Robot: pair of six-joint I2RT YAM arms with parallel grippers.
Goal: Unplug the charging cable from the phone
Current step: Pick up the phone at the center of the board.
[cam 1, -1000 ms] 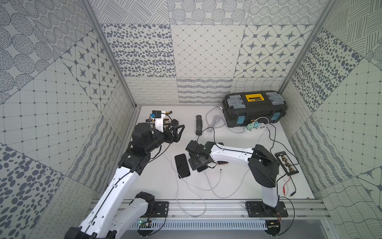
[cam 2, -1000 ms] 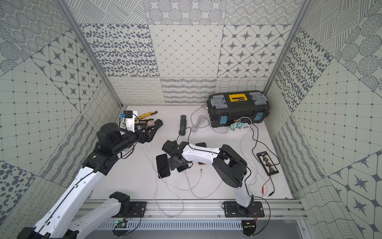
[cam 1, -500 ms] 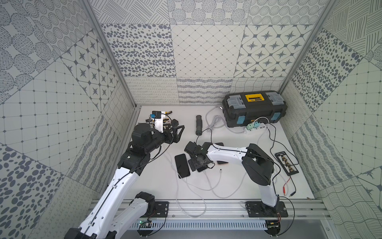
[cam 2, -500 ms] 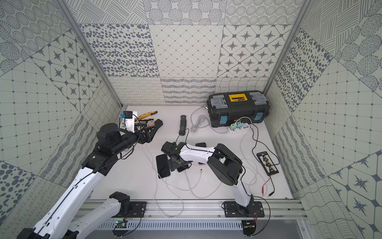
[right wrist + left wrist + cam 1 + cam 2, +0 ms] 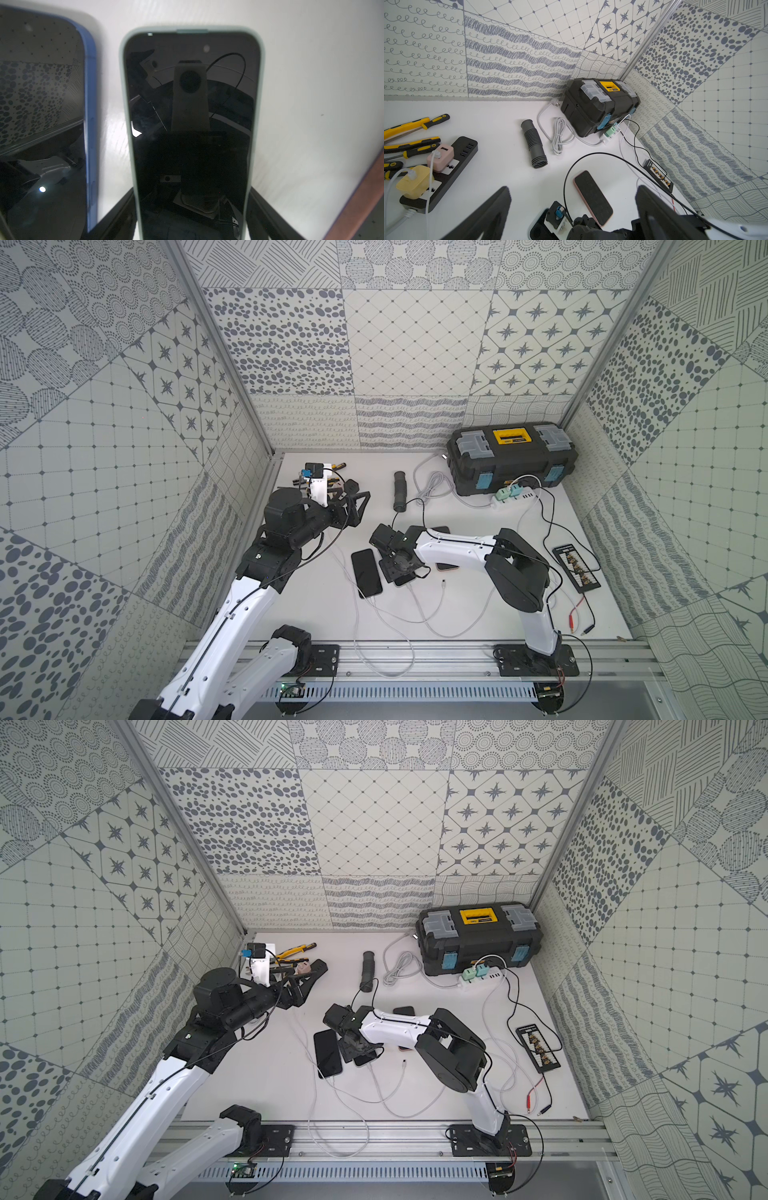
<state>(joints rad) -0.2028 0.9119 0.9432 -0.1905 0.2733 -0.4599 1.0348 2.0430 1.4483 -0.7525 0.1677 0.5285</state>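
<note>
Right pincer [image 5: 190, 209] noted astride phone [image 5: 190, 93], jaws apart at its edges; whether it is gripped cannot be told. Charging cable [image 5: 434, 628], trailing from beneath pincer, judged still plugged; pull outstanding.

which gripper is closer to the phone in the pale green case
Right. The right gripper straddles the green-cased phone; the left gripper hangs well away, near the black power strip.
</note>
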